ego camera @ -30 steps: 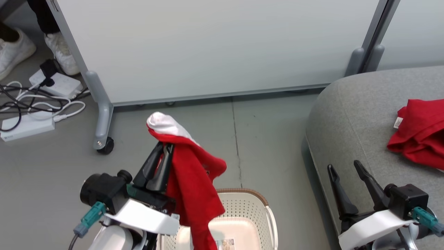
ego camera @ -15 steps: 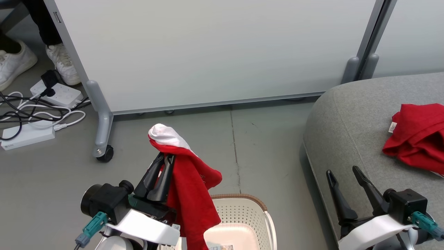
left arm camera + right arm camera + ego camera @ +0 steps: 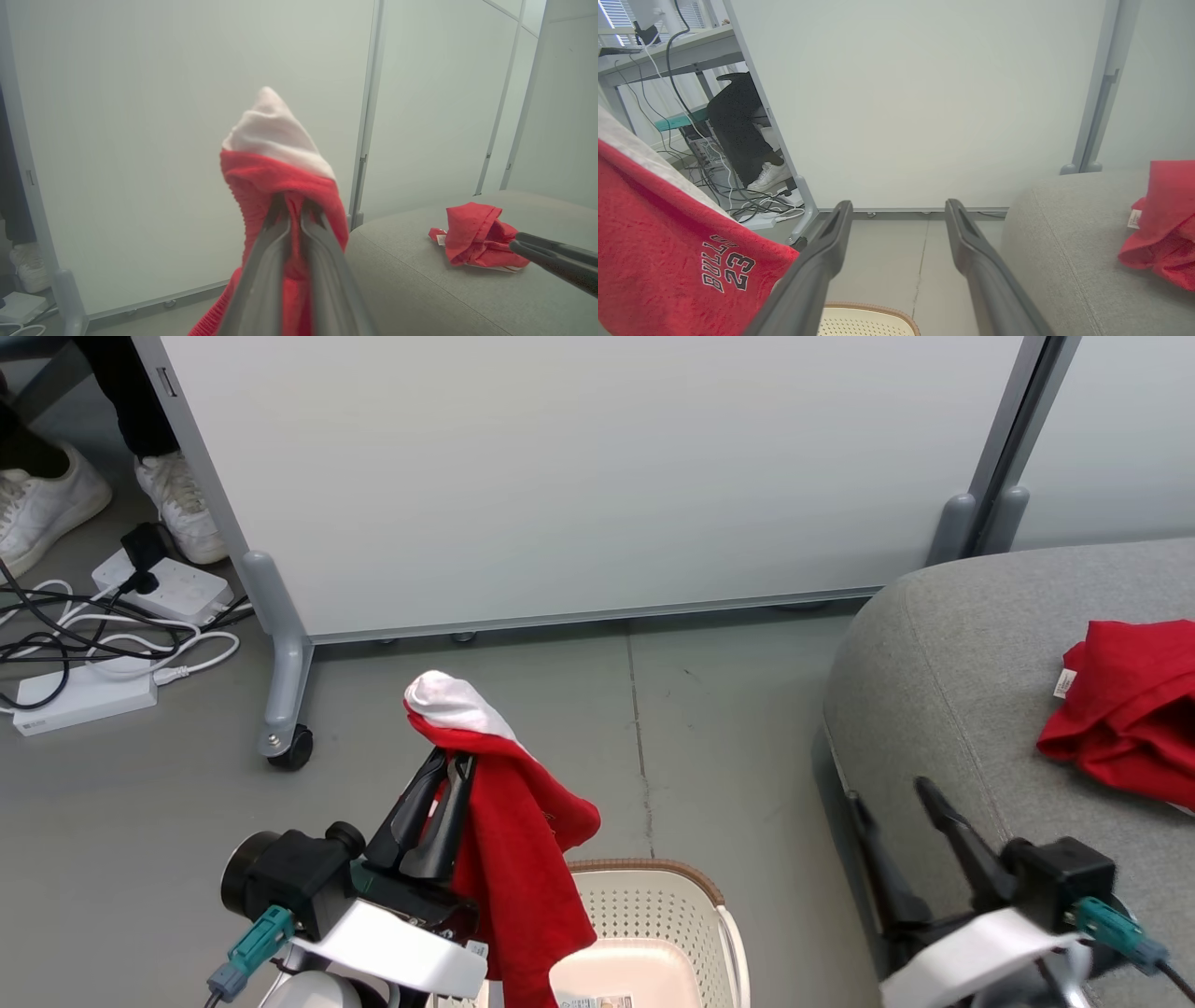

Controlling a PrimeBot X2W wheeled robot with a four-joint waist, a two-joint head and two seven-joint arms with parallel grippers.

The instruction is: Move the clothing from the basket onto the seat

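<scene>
**Red garment held up over the basket, another on the sofa**

The red garment (image 3: 518, 868), white at its top end, hangs from the left gripper (image 3: 451, 761). The gripper's two fingers are pinched tight on the cloth. In the right wrist view, dark lettering with "23" shows on the fabric. The garment's lower part drapes across the left side of the basket (image 3: 691, 882), which stands on the grey floor (image 3: 728, 728) near the sofa (image 3: 943, 653). A second red garment (image 3: 1134, 709) lies crumpled on the sofa. The right gripper (image 3: 889, 793) hovers at the sofa's left edge, its fingers spread and holding nothing. Behind stands a pale partition (image 3: 579, 476), with power strips (image 3: 84, 695) and a person's white shoes (image 3: 182, 504) to its left.
</scene>
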